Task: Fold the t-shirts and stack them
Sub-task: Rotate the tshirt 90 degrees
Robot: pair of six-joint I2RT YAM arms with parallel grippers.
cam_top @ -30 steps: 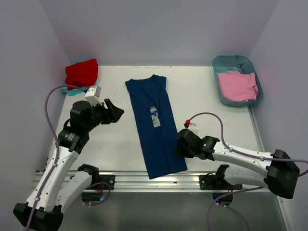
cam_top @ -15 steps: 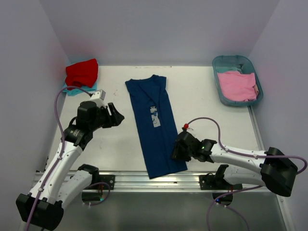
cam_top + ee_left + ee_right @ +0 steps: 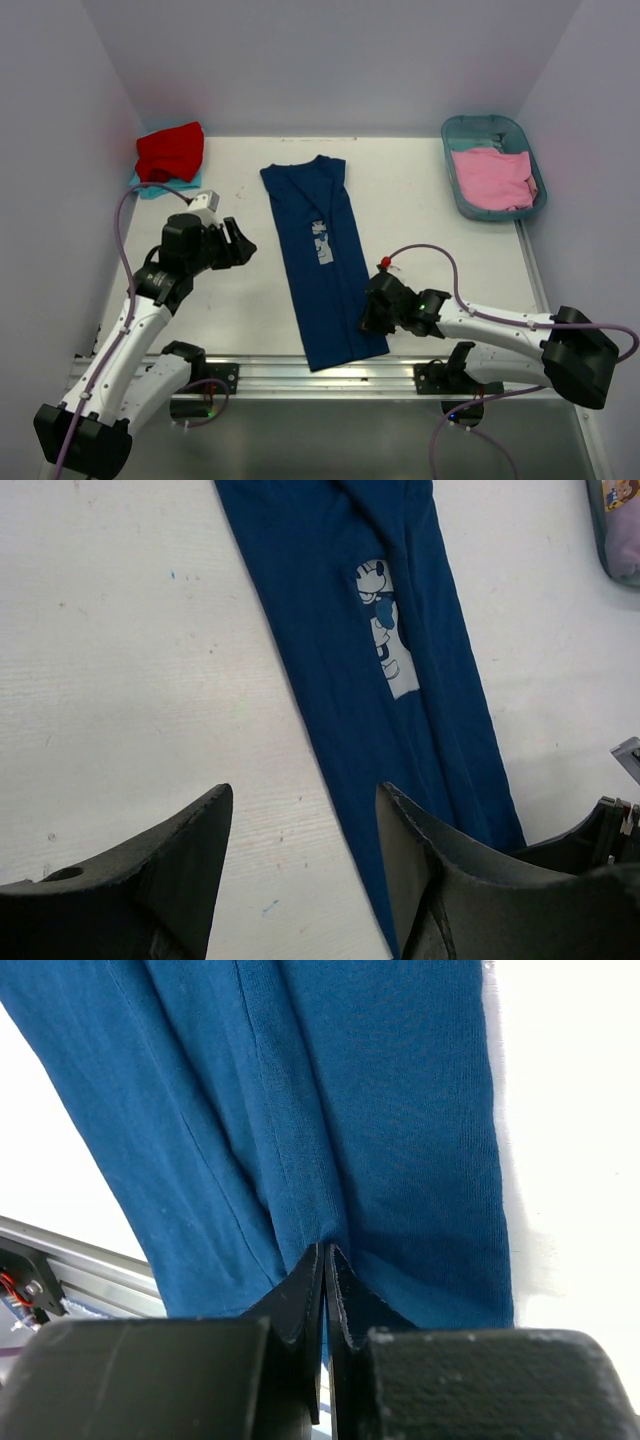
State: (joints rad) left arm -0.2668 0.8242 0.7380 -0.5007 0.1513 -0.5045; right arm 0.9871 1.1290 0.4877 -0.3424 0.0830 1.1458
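Observation:
The navy blue t-shirt (image 3: 322, 262) lies folded into a long strip down the middle of the table, its pale mouse print (image 3: 322, 242) showing. At the strip's lower right edge my right gripper (image 3: 368, 314) is shut on the cloth; the right wrist view shows the navy t-shirt (image 3: 350, 1090) pinched between the closed jaws of the right gripper (image 3: 327, 1250). My left gripper (image 3: 243, 243) hovers open left of the strip. In the left wrist view the left gripper (image 3: 305, 792) frames bare table beside the navy t-shirt (image 3: 400, 630). A red t-shirt (image 3: 170, 150) lies on a teal one (image 3: 150, 190) at the back left.
A teal oval tub (image 3: 457, 128) at the back right holds a pink t-shirt (image 3: 492, 178). White walls close the table on three sides. The metal rail (image 3: 260, 372) with the arm bases runs along the near edge, with the strip's bottom hem lying over it.
My right gripper has closed on the navy t-shirt's lower right edge. The left arm drew back slightly toward its base, its gripper still open.

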